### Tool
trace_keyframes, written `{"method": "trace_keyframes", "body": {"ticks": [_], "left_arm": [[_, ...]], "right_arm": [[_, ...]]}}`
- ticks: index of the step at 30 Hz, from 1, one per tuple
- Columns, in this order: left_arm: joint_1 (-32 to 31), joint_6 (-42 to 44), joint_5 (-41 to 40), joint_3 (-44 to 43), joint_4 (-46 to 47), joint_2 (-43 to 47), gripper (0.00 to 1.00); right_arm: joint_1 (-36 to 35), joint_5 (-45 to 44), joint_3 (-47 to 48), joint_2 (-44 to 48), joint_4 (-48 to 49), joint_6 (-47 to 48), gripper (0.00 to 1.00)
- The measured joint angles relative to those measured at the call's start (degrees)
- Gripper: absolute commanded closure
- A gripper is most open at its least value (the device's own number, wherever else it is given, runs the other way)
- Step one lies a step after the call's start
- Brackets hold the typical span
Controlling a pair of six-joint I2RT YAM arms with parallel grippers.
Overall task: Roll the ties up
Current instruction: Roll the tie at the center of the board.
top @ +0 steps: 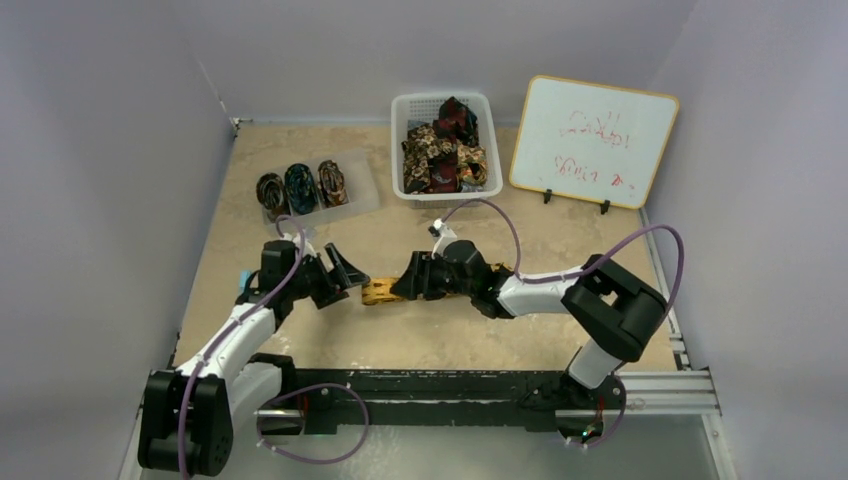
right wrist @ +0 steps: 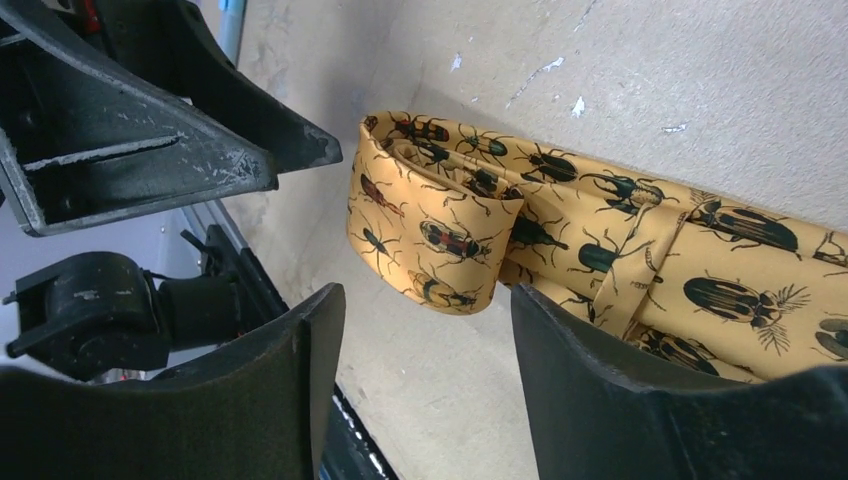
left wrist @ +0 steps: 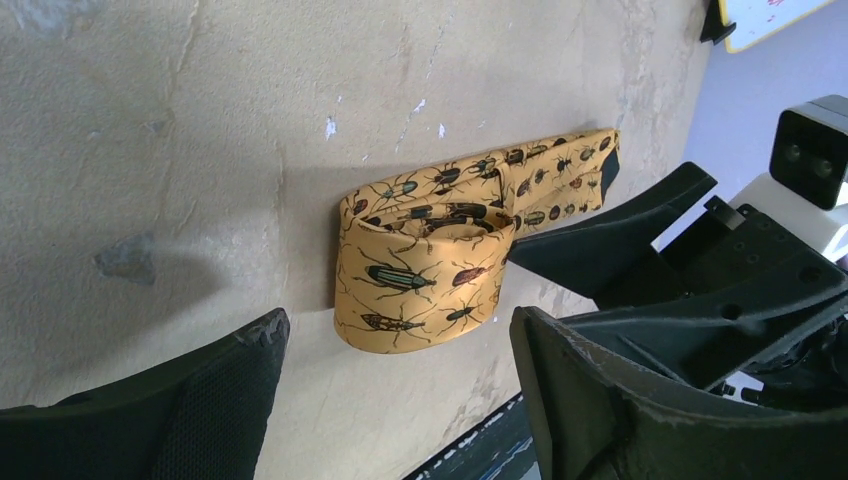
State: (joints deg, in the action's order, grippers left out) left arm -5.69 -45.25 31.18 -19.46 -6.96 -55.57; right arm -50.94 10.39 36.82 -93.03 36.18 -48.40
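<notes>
Yellow tie [left wrist: 420, 275] part-rolled, tail flat. Left gripper [left wrist: 395, 330] and right gripper [right wrist: 425, 305] both wide, empty, flanking roll. Probably re-gripping before next turn.

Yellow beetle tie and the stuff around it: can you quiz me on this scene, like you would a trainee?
1. True or false: the yellow tie is rolled up along its whole length.
2. How many rolled ties sit in the clear tray?
3. The loose ties are heaped in: A) white basket; B) clear tray; C) a drawer.
Key: 1 false, a flat tail runs out from the roll; 2 three; 3 A.
</notes>
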Motion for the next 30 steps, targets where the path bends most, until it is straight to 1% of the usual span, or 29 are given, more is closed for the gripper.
{"method": "trace_keyframes", "body": {"ticks": [5, 8, 14, 19, 25, 30], "left_arm": [[0.0, 0.3, 0.8, 0.4, 1.8, -1.5, 0.21], [0.0, 0.6, 1.2, 0.6, 1.9, -2.2, 0.21], [0.0, 1.0, 1.9, 0.6, 3.3, -2.5, 0.23], [0.0, 1.6, 3.4, 0.7, 4.3, -3.0, 0.26], [0.0, 3.1, 5.8, 1.2, 6.9, -6.5, 0.30], [0.0, 4.0, 8.2, 1.6, 9.4, -10.1, 0.32]], "right_arm": [[0.1, 0.1, 0.7, -1.1, 0.2, -2.0, 0.45], [0.4, 0.1, 1.2, -1.4, 0.2, -2.4, 0.52], [1.5, 1.4, 2.6, -4.7, 0.4, -2.8, 0.56], [2.2, 2.7, 2.7, -6.7, 0.4, -3.0, 0.64], [3.0, 4.3, 4.1, -8.7, 0.6, -2.7, 0.70], [3.7, 5.9, 5.3, -10.5, 0.9, -2.5, 0.73]]}}
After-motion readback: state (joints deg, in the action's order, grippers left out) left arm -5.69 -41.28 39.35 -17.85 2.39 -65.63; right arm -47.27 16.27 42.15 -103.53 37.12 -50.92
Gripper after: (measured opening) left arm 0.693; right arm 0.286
